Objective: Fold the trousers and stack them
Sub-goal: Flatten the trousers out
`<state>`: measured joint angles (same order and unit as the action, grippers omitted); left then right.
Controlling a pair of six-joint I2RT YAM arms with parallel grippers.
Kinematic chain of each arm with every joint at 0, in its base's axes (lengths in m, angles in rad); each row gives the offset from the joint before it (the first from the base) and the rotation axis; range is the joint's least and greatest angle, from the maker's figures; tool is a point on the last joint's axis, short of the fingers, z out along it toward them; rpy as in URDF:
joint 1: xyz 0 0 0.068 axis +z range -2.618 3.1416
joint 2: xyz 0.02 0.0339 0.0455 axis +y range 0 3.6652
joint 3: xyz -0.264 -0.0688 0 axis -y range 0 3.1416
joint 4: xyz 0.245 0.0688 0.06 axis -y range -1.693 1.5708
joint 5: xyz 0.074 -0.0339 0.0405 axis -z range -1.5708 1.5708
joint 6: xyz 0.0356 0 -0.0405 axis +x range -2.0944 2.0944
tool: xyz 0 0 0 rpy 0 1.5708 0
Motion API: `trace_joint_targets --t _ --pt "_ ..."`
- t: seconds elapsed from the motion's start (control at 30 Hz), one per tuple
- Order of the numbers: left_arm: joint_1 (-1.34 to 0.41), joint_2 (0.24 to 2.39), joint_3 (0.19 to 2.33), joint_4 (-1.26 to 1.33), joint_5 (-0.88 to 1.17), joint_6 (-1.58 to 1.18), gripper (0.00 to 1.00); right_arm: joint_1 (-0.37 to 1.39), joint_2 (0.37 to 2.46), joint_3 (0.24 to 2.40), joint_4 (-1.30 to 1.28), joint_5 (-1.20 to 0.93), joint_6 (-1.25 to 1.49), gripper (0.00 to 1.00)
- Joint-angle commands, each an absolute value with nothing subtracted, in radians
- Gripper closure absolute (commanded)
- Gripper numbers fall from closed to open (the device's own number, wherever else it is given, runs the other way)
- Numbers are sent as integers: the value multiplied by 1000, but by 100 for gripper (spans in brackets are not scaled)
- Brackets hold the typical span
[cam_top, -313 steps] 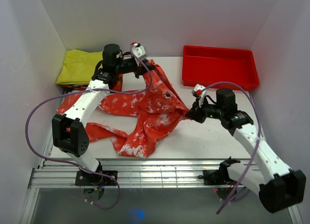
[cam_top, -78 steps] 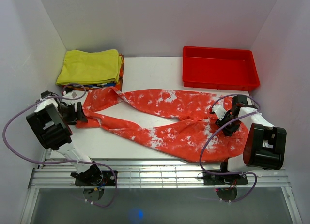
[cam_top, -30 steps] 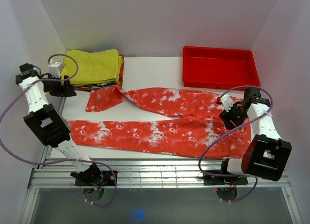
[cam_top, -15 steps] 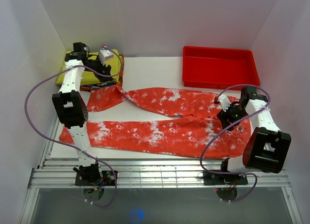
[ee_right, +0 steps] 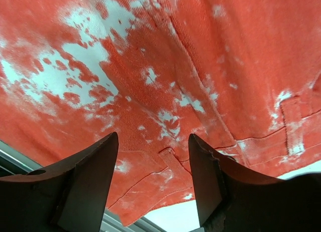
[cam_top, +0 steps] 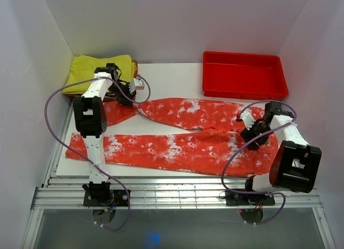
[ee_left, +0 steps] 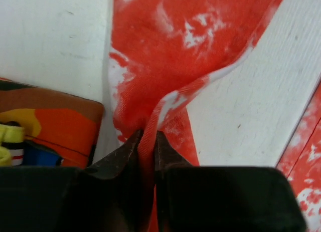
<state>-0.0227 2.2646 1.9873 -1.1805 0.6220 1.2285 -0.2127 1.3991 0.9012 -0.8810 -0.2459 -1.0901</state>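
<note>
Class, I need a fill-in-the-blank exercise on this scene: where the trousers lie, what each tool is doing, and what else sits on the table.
1. The trousers lie spread on the table, waist on the ____ arm's side.
2. The left tool pinches a fold of one trouser leg near the folded ____ garment.
3. The right tool is over the waist end with its jaws ____.
4. The tray at the far right is ____ in colour.

Missing words: right; yellow; open; red.
</note>
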Motion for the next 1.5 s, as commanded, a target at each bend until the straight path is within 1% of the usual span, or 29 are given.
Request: trace_joint_targets --t 0.0,0.03,0.07,0.1,0.13,0.17,0.23,0.27,0.33,0.37,0.4,0.47,0.5,0.57,0.6,0.67,0.7,0.73,0.8,0.93,0.97,1.03,1.07,1.13,1.17,1.23,1.33,1.4,1.47 --pt "-32 2154 1948 -1232 516 1284 78 -210 1401 859 -816 -180 -1101 37" --pt "-31 2135 1942 -1233 517 1281 87 -210 1401 851 -805 -170 -1101 42" --pt "-31 2109 1934 -1218 522 1275 100 -210 1401 841 -776 -158 -1100 45" --pt "-32 2042 1905 -1198 549 1234 100 -212 1405 822 -766 -140 -1100 51" --pt "-32 2002 1882 -1178 566 1217 100 -212 1408 813 -756 -134 -1100 53" --pt "-38 1955 1844 -1101 575 1182 100 -210 1411 805 -749 -126 -1095 57" --pt "-49 1846 1731 -1022 594 1085 100 -212 1420 796 -746 -124 -1086 62" --pt "-60 1721 1571 -924 574 1059 100 -213 1419 796 -747 -126 -1080 63" --pt "-101 1590 1385 -809 551 946 100 -212 1407 799 -749 -138 -1072 64" --pt "-121 1475 1291 -755 491 905 100 -213 1405 804 -752 -140 -1071 64" --pt "-171 1429 1120 -658 448 869 100 -213 1402 808 -756 -149 -1069 64" --pt "-228 1359 979 -556 367 763 100 -213 1407 827 -770 -150 -1065 64" --pt "-289 1315 868 -523 265 717 100 -212 1410 834 -773 -152 -1065 64" --pt "-377 1295 790 -432 131 553 100 -213 1416 850 -778 -152 -1065 64" --pt "-400 1293 751 -411 -46 488 100 -213 1416 854 -778 -150 -1063 65" --pt "-432 1298 739 -378 -165 392 100 -213 1419 859 -776 -152 -1062 65" --pt "-437 1290 732 -358 -283 312 100 -213 1422 859 -778 -153 -1060 65" --pt "-445 1286 721 -339 -320 292 100 -212 1425 861 -778 -153 -1057 65" --pt "-466 1273 710 -285 -374 258 100 -213 1428 865 -782 -164 -1046 65" --pt "-529 1269 741 -316 -386 165 100 -213 1431 880 -784 -173 -1035 65" --pt "-560 1294 767 -333 -437 146 100 -213 1431 882 -784 -175 -1034 65" --pt "-563 1325 799 -339 -488 118 100 -213 1436 891 -785 -170 -1032 66" --pt "-561 1371 837 -325 -585 130 100 -213 1437 894 -790 -172 -1032 65" --pt "-549 1420 873 -273 -690 178 100 -213 1427 896 -793 -164 -1034 65" --pt "-498 1451 912 -200 -724 249 100 -213 1422 894 -795 -163 -1035 65" --pt "-428 1482 962 -122 -713 313 100 -212 1407 893 -799 -164 -1038 66" --pt "-307 1563 1029 203 -729 536 100 -212 1394 887 -807 -173 -1040 66" --pt "-284 1607 1084 262 -695 569 100 -213 1391 884 -808 -173 -1040 66" --pt "-285 1618 1092 299 -681 587 100 -213 1390 879 -805 -169 -1043 66"
